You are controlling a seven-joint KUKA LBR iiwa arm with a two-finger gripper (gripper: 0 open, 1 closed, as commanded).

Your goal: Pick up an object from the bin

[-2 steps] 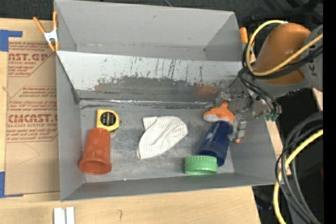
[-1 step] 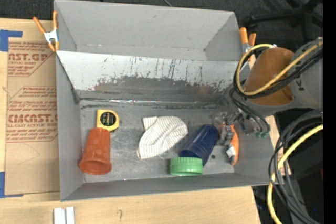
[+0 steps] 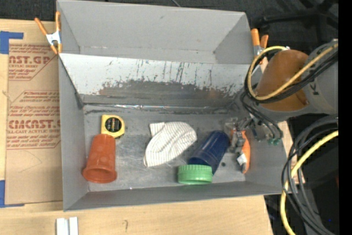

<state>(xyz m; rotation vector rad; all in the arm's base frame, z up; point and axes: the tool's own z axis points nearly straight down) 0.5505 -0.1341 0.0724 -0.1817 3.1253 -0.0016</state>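
While the arm's gripper (image 3: 237, 136), its opening impossible to judge, hangs just right of the dark blue plastic bottle with a green cap (image 3: 212, 152), a small orange stick-shaped object (image 3: 245, 152) beside that bottle likely calls for a centred, straight-down approach.

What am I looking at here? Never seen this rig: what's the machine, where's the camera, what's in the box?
It is one camera, looking down from above and a bit to one side into a grey metal bin. The machine is a robot arm reaching in from the right; the orange cover and the cables belong to it. Its gripper is low at the bin's right end, next to a blue bottle with a green cap, lying on its side. Further left lie a white cloth, a yellow tape measure and an orange cup. Whether anything is held, I cannot tell.
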